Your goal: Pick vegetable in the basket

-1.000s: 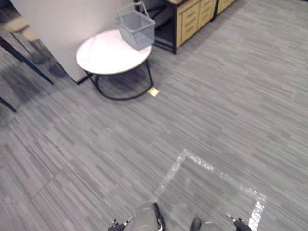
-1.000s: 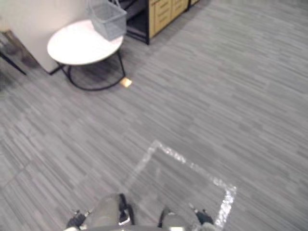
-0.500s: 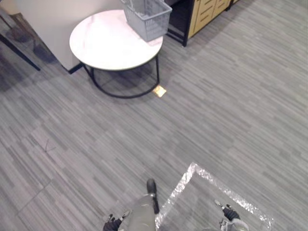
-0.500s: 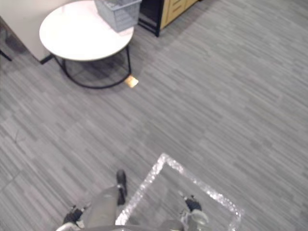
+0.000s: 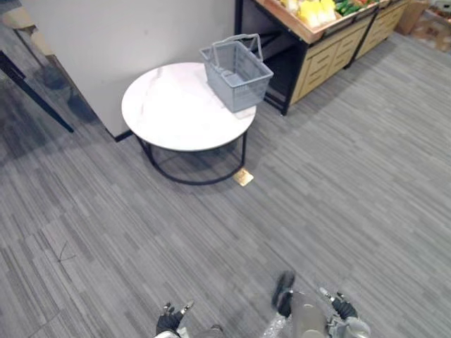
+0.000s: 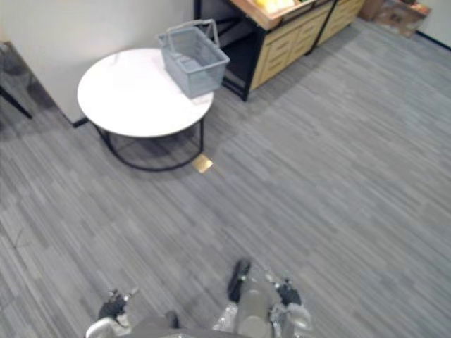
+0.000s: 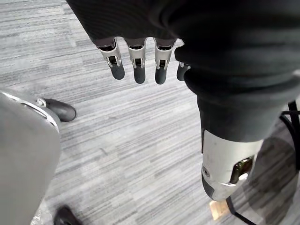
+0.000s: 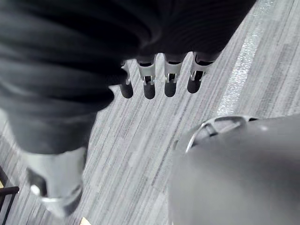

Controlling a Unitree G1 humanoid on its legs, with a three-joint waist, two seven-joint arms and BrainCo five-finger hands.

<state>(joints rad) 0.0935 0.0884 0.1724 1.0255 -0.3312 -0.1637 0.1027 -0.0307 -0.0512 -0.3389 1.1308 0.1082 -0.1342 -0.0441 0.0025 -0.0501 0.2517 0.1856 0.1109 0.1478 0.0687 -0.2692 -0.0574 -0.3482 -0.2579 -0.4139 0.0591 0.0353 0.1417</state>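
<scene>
We see our left hand (image 7: 138,63) low beside us over the floor (image 5: 317,183). Its fingers are straight and loosely spread, the thumb stands apart from them, and they hold nothing and touch nothing. Our right hand (image 8: 171,77) hangs the same way on the other side: fingers straight in a row, nothing in them, only carpet beneath. Both hands are well apart from the table (image 5: 176,113) ahead of us.

We count one basket (image 5: 246,88), of grey plastic mesh, with one plastic handle raised above its rim. It stands upright on the far right part of the one table, close to the edge. That table is round, with a white top and a black metal frame with a ring at its foot.

The vegetables are not on the table. They lie on one wooden produce stand (image 5: 317,53) just beyond the basket: a yellow heap (image 5: 313,10) and some green ones (image 5: 347,7) beside it. We cannot count single pieces or tell what kind they are. The stand has pale wooden drawer fronts and a dark frame.

One small tan square (image 5: 243,177) lies flat on the floor just beside the table's foot. The floor is grey carpet in fine stripes. A plain white wall (image 5: 127,35) rises just behind the table.
</scene>
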